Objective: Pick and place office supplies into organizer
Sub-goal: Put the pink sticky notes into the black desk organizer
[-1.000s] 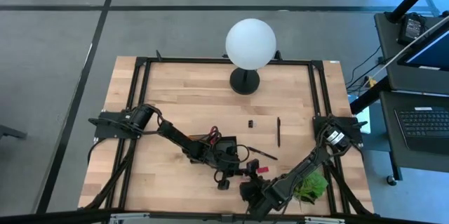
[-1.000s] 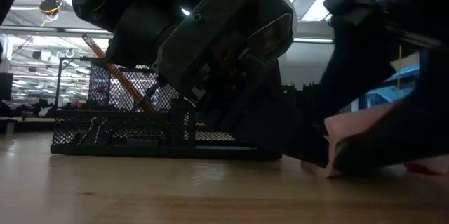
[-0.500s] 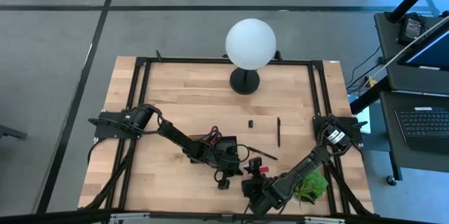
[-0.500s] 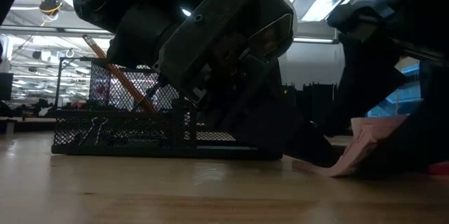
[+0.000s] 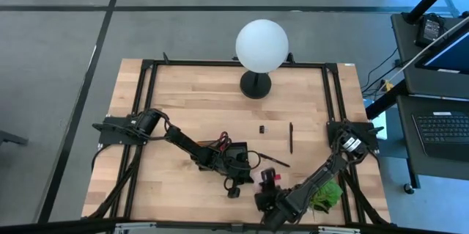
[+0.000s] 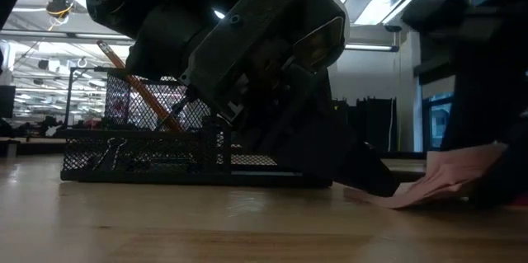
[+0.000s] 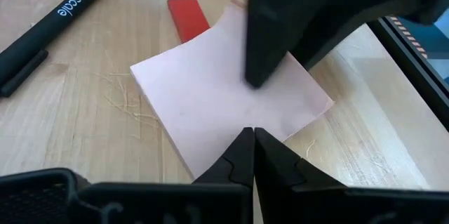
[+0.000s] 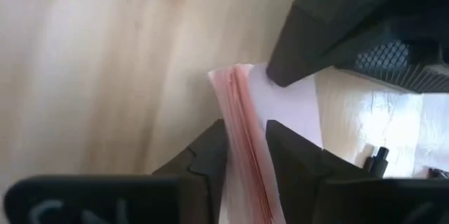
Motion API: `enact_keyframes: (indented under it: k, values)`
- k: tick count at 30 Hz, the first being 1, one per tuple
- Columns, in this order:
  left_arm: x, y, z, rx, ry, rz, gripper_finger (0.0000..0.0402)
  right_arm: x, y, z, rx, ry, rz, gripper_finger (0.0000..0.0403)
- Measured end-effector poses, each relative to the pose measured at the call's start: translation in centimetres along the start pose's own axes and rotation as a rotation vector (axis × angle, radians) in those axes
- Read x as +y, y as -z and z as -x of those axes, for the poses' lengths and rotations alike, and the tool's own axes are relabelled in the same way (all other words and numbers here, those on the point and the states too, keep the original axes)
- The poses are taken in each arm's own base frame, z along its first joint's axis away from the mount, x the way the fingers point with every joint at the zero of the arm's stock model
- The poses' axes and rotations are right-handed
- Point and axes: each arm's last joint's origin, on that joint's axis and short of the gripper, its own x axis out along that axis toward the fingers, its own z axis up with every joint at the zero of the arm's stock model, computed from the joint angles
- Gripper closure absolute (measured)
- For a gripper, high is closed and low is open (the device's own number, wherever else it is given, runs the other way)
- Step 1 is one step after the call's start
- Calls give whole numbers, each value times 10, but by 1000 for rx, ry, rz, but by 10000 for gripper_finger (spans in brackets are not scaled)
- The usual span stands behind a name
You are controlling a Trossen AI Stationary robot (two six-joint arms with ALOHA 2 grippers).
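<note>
Near the table's front edge, the right gripper (image 8: 245, 157) pinches the pink sticky-note pad (image 7: 231, 97), one edge lifted. The left gripper (image 7: 251, 155), jaws pressed together, touches the pad, beside the organizer (image 6: 148, 160).

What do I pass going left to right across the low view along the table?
Black mesh organizer → left arm's pincer, dark and low on the table → pink sticky-note pad, one edge lifted off the table.

black pen (image 7: 63, 10), white lettering "scale" on its barrel
</note>
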Motion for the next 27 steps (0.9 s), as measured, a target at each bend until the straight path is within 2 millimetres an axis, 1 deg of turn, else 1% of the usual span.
enact_keyframes:
  k: [6,14,22,27]
  values:
    - [0,0,0,0,0,2,400,2,-1,2,-20,7,-2,324]
    - [0,0,0,0,0,3,400,3,7,-6,-22,19,-24,347]
    - [-1,-2,1,-17,5,-4,394,3,7,-5,-24,21,-25,392]
    - [-3,-8,4,-47,13,-85,375,2,5,-2,-9,26,-14,391]
